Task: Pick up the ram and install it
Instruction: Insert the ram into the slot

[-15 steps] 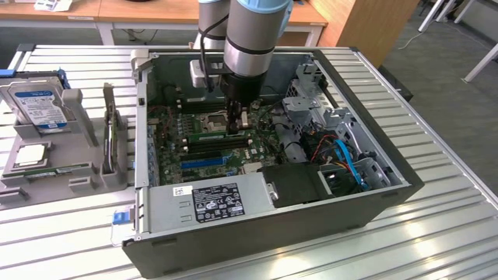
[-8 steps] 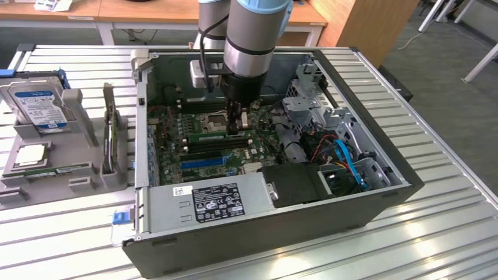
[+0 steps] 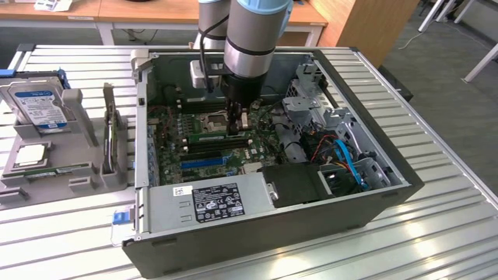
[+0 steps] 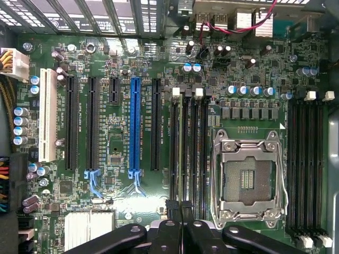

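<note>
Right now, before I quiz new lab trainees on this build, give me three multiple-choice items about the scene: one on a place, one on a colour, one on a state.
1. Where is the gripper?
A. Outside the computer case
B. Inside it, at the memory slots beside the CPU socket
C. Raised high above it

2. What colour is the long slot among the black expansion slots?
A. Red
B. Orange
C. Blue

3. How is the CPU socket?
A. Uncovered
B. Under a cooler
C. Under cables

Answers: 1 B, it reaches down to the slots' end; 2 C, it shows blue; 3 A, its metal frame lies bare.
</note>
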